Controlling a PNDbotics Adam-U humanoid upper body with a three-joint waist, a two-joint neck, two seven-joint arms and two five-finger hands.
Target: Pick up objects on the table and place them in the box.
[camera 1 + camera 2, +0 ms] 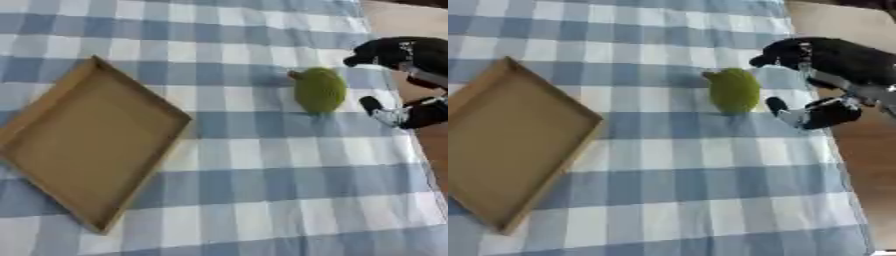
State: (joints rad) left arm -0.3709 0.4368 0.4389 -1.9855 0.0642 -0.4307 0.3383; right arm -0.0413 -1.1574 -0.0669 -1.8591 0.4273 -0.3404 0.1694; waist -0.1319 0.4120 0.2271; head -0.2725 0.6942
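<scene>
The flat brown box (87, 145) at the left has nothing in it, and the bumpy green fruit (318, 90) lies at the upper right, just beside the right hand (815, 75), whose spread fingers seem not to touch it.

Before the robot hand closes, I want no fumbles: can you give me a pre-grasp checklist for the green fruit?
1. Green fruit lying free on the checked cloth: ok.
2. Right robot hand beside the fruit, fingers open: ok.
3. Fingers already touching the fruit: cannot tell.
4. Cardboard box open with nothing inside: ok.
5. Cloth between fruit and box unobstructed: ok.
6. Left robot hand: not in view, cannot tell.
</scene>
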